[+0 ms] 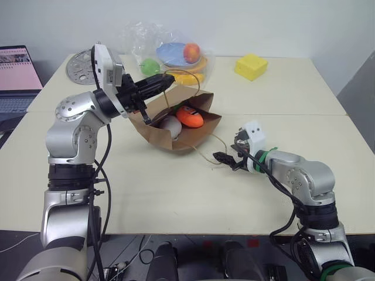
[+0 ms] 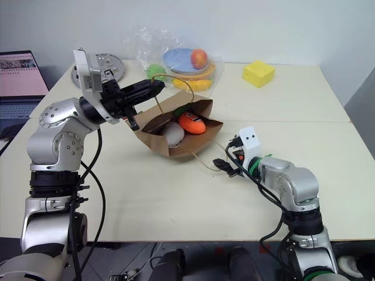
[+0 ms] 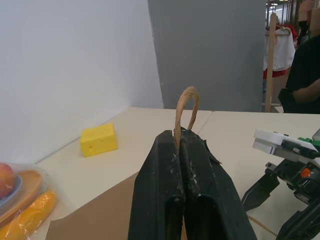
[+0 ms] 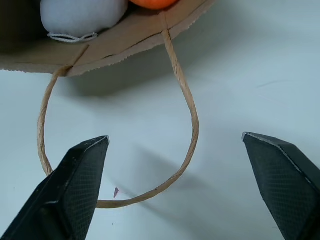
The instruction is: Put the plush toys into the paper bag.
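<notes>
Right gripper: black fingers spread wide, empty, low over the table beside the bag's loose handle.
Left gripper: pinched on the upper twine handle, holding the brown kraft paper bag open.
Toys: white egg plush and orange carrot plush both inside.
Progress: not yet finished; the loose handle is still to be gripped.

A pale cream table is being shown across most of the frame, with a seam line running across it at mid-height where two tabletops are being joined. A plain white wall is being seen along the top. At the upper right, a grey panel is being glimpsed beside the table's edge. At the far left edge, an open laptop with a lit pinkish screen is being shown. Even, soft light is being cast over the tabletop.
</notes>
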`<state>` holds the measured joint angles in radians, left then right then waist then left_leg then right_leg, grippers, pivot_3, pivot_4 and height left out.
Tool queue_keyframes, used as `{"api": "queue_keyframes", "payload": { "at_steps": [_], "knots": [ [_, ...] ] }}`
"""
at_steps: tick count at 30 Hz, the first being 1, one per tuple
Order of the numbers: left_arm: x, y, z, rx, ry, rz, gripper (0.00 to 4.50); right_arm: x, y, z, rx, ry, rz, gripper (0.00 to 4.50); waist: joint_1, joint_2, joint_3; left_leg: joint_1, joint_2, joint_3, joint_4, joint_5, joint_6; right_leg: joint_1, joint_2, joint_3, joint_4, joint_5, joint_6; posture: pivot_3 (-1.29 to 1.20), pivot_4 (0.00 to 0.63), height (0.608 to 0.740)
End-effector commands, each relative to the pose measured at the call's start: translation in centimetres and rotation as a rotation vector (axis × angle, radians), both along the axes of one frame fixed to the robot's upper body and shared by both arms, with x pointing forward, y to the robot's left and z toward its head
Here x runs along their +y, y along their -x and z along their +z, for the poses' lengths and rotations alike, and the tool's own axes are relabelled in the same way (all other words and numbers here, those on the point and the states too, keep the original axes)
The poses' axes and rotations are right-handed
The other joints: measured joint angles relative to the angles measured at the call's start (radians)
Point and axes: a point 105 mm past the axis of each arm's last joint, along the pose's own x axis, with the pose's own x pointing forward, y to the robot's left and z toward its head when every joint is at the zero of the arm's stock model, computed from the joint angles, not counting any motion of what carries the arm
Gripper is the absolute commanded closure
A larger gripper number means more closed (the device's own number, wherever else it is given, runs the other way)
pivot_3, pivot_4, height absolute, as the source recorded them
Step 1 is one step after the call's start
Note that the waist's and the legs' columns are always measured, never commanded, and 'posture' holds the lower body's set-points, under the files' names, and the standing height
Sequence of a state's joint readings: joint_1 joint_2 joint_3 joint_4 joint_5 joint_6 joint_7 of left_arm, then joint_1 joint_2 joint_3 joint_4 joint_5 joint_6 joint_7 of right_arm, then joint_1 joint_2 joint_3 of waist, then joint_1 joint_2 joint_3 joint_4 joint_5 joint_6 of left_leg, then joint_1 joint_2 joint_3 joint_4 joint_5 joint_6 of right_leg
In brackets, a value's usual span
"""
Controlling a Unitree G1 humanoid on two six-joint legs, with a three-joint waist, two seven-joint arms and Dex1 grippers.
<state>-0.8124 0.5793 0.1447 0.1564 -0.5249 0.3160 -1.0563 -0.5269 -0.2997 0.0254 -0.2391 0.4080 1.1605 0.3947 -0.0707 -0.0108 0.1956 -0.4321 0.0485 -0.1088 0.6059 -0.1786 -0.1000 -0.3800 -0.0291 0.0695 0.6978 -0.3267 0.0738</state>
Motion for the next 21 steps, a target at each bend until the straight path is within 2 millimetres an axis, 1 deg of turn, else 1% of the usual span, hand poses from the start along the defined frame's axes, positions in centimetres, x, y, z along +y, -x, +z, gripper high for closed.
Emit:
{"api": "queue_keyframes", "payload": {
  "at_steps": [1, 5, 10, 11, 12, 14, 16, 17, 18, 20, 21],
  "knots": [
    [0.1, 0.8, 1.5, -0.067, -0.004, 0.004, 4.50, -0.3, -0.4, 0.4, -0.050, -0.001, -0.003, 0.96, 0.001, 0.000, 0.000, 0.000, 0.000, 0.000, 0.000, 0.000, 0.000, 0.000, 0.000, 0.000, 0.000, 0.000, 0.000, 0.00, 0.150, 0.740],
    [0.2, 0.8, 1.5, -0.064, 0.000, 0.009, 4.50, 0.0, -0.6, 0.5, -0.056, -0.020, 0.008, 2.36, 0.005, 0.000, 0.000, 0.000, 0.000, 0.000, 0.000, 0.000, 0.000, 0.000, 0.000, 0.000, 0.000, 0.000, 0.000, 0.00, 0.150, 0.740],
    [0.2, 0.8, 1.5, -0.066, -0.004, 0.012, 4.50, 0.1, -0.7, 0.8, -0.062, -0.025, 0.012, 4.25, 0.008, 0.000, 0.000, 0.000, 0.000, 0.000, 0.000, 0.000, 0.000, 0.000, 0.000, 0.000, 0.000, 0.000, 0.000, 0.00, 0.150, 0.740],
    [0.2, 0.8, 1.5, -0.067, -0.003, 0.015, 4.50, 0.1, -0.7, 1.1, -0.068, -0.040, 0.017, 4.46, 0.008, 0.000, 0.000, 0.000, 0.000, 0.000, 0.000, 0.000, 0.000, 0.000, 0.000, 0.000, 0.000, 0.000, 0.000, 0.00, 0.150, 0.740],
    [0.3, 0.8, 1.5, -0.067, -0.003, 0.017, 4.50, 0.2, -0.8, 1.4, -0.072, -0.050, 0.021, 4.46, 0.008, 0.000, 0.000, 0.000, 0.000, 0.000, 0.000, 0.000, 0.000, 0.000, 0.000, 0.000, 0.000, 0.000, 0.000, 0.00, 0.150, 0.740],
    [0.4, 0.8, 1.4, -0.064, -0.003, 0.022, 4.50, 0.3, -0.7, 2.9, -0.088, -0.098, 0.037, 4.46, 0.008, 0.000, 0.000, 0.000, 0.000, 0.000, 0.000, 0.000, 0.000, 0.000, 0.000, 0.000, 0.000, 0.000, 0.000, 0.00, 0.150, 0.740],
    [0.7, 0.7, 1.2, -0.057, -0.005, 0.033, 4.50, 0.5, -0.3, 5.0, -0.121, -0.178, 0.094, 4.46, 0.008, 0.000, 0.000, 0.000, 0.000, 0.000, 0.000, 0.000, 0.000, 0.000, 0.000, 0.000, 0.000, 0.000, 0.000, 0.00, 0.150, 0.740],
    [0.7, 0.7, 1.1, -0.055, -0.007, 0.038, 4.50, 0.7, -0.1, 5.7, -0.135, -0.206, 0.124, 4.46, 0.008, 0.000, 0.000, 0.000, 0.000, 0.000, 0.000, 0.000, 0.000, 0.000, 0.000, 0.000, 0.000, 0.000, 0.000, 0.00, 0.150, 0.740],
    [0.8, 0.7, 1.1, -0.053, -0.006, 0.041, 4.50, 0.9, 0.3, 6.9, -0.152, -0.248, 0.161, 4.46, 0.008, 0.000, 0.000, 0.000, 0.000, 0.000, 0.000, 0.000, 0.000, 0.000, 0.000, 0.000, 0.000, 0.000, 0.000, 0.00, 0.150, 0.740],
    [0.8, 0.7, 1.3, -0.056, -0.004, 0.044, 4.50, 1.4, 1.3, 10.5, -0.180, -0.396, 0.247, 4.46, 0.009, 0.000, 0.000, 0.000, 0.000, 0.000, 0.000, 0.000, 0.000, 0.000, 0.000, 0.000, 0.000, 0.000, 0.000, 0.00, 0.150, 0.740],
    [0.9, 0.7, 1.4, -0.057, -0.003, 0.046, 4.50, 1.6, 1.7, 11.8, -0.191, -0.443, 0.280, 4.46, 0.008, 0.000, 0.000, 0.000, 0.000, 0.000, 0.000, 0.000, 0.000, 0.000, 0.000, 0.000, 0.000, 0.000, 0.000, 0.00, 0.150, 0.740]
  ]
}}
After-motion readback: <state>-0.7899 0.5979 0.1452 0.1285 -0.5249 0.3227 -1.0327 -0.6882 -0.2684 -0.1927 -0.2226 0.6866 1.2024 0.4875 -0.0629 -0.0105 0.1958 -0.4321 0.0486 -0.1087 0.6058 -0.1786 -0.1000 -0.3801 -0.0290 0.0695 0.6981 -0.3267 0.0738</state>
